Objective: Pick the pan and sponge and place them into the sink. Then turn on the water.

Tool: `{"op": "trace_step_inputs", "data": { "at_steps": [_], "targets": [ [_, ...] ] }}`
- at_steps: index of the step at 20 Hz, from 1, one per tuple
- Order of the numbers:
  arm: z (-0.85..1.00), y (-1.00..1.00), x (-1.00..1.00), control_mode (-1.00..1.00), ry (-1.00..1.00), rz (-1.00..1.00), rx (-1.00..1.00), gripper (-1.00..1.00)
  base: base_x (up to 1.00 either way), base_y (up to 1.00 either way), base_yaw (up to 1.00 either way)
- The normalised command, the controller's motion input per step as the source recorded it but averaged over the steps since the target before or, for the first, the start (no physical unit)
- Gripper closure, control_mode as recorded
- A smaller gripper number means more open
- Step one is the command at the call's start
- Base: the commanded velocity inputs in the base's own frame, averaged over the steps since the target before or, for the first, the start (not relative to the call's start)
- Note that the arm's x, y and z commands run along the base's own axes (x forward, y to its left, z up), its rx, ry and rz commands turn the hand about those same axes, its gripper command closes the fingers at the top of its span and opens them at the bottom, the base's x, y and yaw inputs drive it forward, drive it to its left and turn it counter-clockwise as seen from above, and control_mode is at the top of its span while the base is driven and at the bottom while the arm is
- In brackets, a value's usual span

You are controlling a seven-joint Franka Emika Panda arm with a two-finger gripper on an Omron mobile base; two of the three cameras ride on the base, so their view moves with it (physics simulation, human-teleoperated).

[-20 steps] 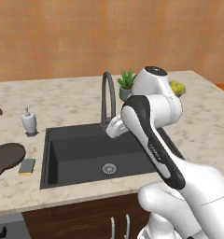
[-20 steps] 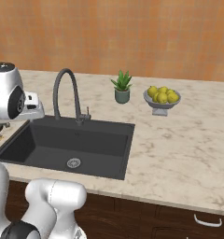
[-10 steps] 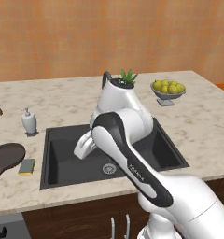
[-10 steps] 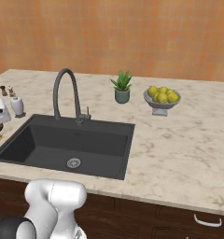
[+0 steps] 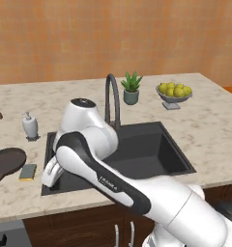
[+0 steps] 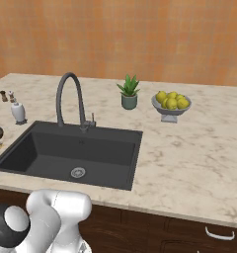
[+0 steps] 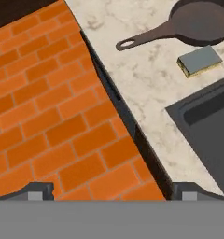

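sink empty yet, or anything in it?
Empty. The matte black rectangular sink shows bare floor and drain; dark brown frying pan and yellow sponge lie on the counter.

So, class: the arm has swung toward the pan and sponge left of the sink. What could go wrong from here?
1. The sponge lies right beside the pan; the open pincer might nudge one while grasping the other.
2. The pan's long handle may tip it if gripped far out.
3. The faucet stands behind the sink, where the swinging arm could clip it.

Arm folded low leftward; gripper (image 7: 112,190) (empty) spread wide
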Motion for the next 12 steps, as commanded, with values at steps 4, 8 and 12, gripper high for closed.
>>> {"op": "trace_step_inputs", "data": {
  "at_steps": [4, 8, 12],
  "targets": [
    [-0.41, 1.0, -0.11, -1.0, 0.16, 0.17, -0.01, -1.0, 0.0, 0.0, 0.0],
    [-0.31, 0.91, 0.0, -1.0, 0.14, 0.03, -0.04, -1.0, 0.0, 0.0, 0.0],
    [-0.19, 0.81, 0.19, -1.0, 0.21, -0.05, -0.15, -1.0, 0.0, 0.0, 0.0]
  ]
}}
